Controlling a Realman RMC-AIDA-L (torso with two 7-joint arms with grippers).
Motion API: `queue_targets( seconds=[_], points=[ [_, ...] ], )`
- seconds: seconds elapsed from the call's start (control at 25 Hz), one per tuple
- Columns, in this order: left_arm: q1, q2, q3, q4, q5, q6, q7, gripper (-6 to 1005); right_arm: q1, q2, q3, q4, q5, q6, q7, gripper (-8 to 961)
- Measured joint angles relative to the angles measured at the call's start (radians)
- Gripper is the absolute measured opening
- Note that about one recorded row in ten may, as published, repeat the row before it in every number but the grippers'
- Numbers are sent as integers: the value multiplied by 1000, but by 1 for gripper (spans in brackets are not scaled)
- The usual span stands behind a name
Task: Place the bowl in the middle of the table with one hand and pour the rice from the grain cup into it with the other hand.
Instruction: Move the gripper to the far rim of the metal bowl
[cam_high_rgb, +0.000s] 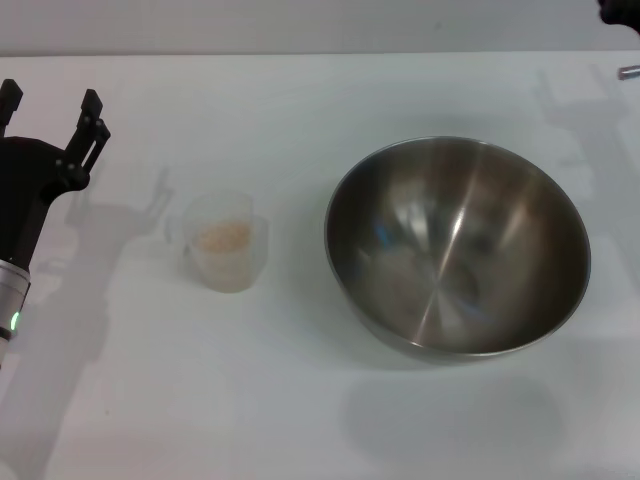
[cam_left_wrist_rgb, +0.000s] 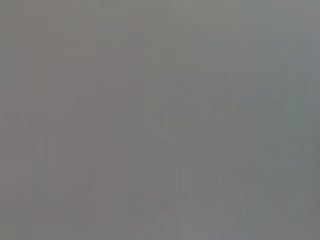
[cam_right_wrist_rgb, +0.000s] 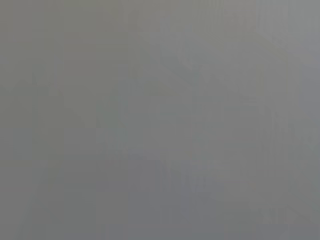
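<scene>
Hovering at the left edge of the surface (cam_high_rgb: 300, 100), the left pincer (cam_high_rgb: 50, 105) points away from the robot with its two dark fingers apart and nothing between them, well clear of the grain cup (cam_high_rgb: 222, 243). That cup stands upright a little to the right of the pincer and nearer the robot, with a shallow layer of rice (cam_high_rgb: 224, 235) in its bottom. Farther right again, apart from the cup, the bowl (cam_high_rgb: 457, 247) sits empty, right of centre by the look of it, so it seems not yet placed. Only a dark scrap of the right arm shows at the far right corner, and whether the right pincer is apart or together I cannot tell. Both wrist views show only blank grey. The cup looks light and slick; a careless approach could knock it over and scatter grains, and a shove on the bowl's rounded wall could make it rock or slide. Nothing stands between pincer and cup.
</scene>
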Motion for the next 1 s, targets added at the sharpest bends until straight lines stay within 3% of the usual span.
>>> queue_targets(
  seconds=[0.24,0.28,0.4,0.48,0.52,0.56,0.64,0.68,0.72,0.84,0.88,1.0],
  points=[
    [-6,0,0,7,-1,-2,-1,845,-109,-1,10,-400,-27,478,-3,741],
    [-7,0,-1,8,-1,-4,-1,845,-109,-1,10,-400,-27,478,-3,741],
    [-8,0,-6,9,-2,-5,-1,845,-184,6,36,-725,-64,862,-1,741],
    [-7,0,-8,9,-2,-5,-1,845,-212,7,82,-1002,-61,1281,-2,739],
    [-6,0,-10,9,-2,-5,-1,845,-210,7,100,-1072,-59,1406,-4,738],
    [-6,0,-10,9,-2,-5,-1,845,-210,7,100,-1072,-59,1406,-4,736],
    [-4,0,-12,9,-3,-3,-1,845,-190,5,140,-1190,-59,1653,-6,733],
    [-3,0,-13,9,-3,-2,-1,844,-145,1,194,-1286,-58,1900,-13,731],
    [-3,1,-15,9,-3,-2,-1,844,-145,1,194,-1286,-58,1900,-13,729],
    [-4,1,-22,10,-3,-2,-1,844,-47,0,298,-1356,-27,2245,-50,724],
    [-5,1,-25,10,-3,-3,-1,844,19,0,372,-1358,11,2432,-91,723],
    [-6,1,-26,10,-3,-1,-1,844,72,-1,418,-1336,26,2541,-122,718]
  ],
)
